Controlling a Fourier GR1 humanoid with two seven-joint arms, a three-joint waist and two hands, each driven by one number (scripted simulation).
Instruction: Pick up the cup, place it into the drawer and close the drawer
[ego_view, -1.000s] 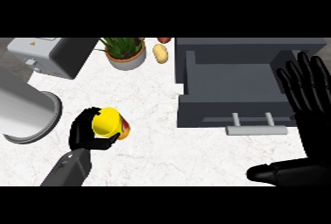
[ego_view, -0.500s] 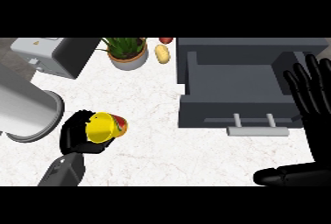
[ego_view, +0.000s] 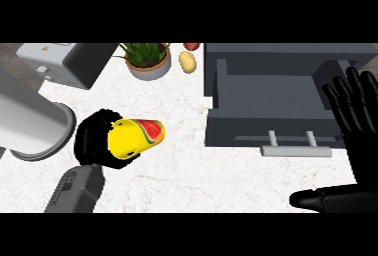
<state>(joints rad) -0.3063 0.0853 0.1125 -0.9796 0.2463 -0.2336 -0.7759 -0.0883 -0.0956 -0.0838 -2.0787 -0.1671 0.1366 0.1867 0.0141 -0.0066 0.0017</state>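
White marbled table (ego_view: 192, 170) w/ open grey drawer (ego_view: 269, 97), plant (ego_view: 148, 57), steel pot (ego_view: 29, 125). No readable text. Left robot hand (ego_view: 96, 142) curled round yellow cup (ego_view: 134, 136), above table left of drawer; right robot hand (ego_view: 358, 107) fingers spread.

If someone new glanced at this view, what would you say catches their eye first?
The bright yellow cup with a red watermelon print, lying tilted in the curled left hand at lower left above the white marble counter. Next, the open grey drawer at upper right, its handle toward the viewer. The right hand rests open at the right edge, fingers up.
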